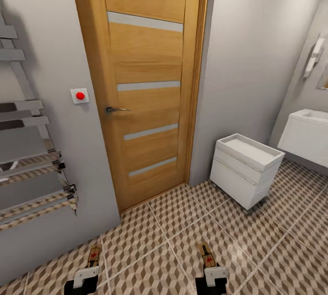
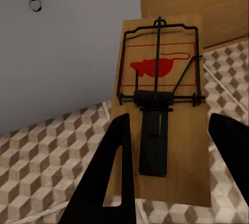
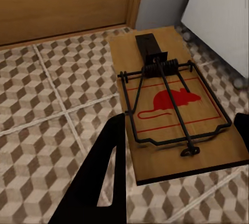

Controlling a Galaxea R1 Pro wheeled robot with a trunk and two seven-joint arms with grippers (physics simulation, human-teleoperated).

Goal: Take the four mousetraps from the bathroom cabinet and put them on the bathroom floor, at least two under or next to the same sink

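- Wooden door (image 1: 146, 85), orange-brown with pale horizontal strips and a metal lever handle (image 1: 114, 109), shut, straight ahead in head view.
- left gripper (image 1: 86, 277) closed on a mousetrap (image 1: 94, 256); the board sticks forward from between the fingers, above the bathroom floor (image 1: 182, 222).
- left wrist view: that mousetrap (image 2: 163, 110) sits between both dark fingers (image 2: 111, 172), red mouse print and wire bar facing up.
- right gripper (image 1: 213, 276) clamped on a second mousetrap (image 1: 207, 255), also held over the cube-pattern tiles.
- right wrist view: second mousetrap (image 3: 174, 105) held flat between the fingers (image 3: 106, 167), floor (image 3: 57, 110) below.
- sink (image 1: 306, 136) at far right on the wall, white.
- white drawer unit (image 1: 246, 170) stands on the floor between door and sink.
- red button (image 1: 80, 96) on grey wall left of door; metal rail rack (image 1: 27, 158) at left edge.
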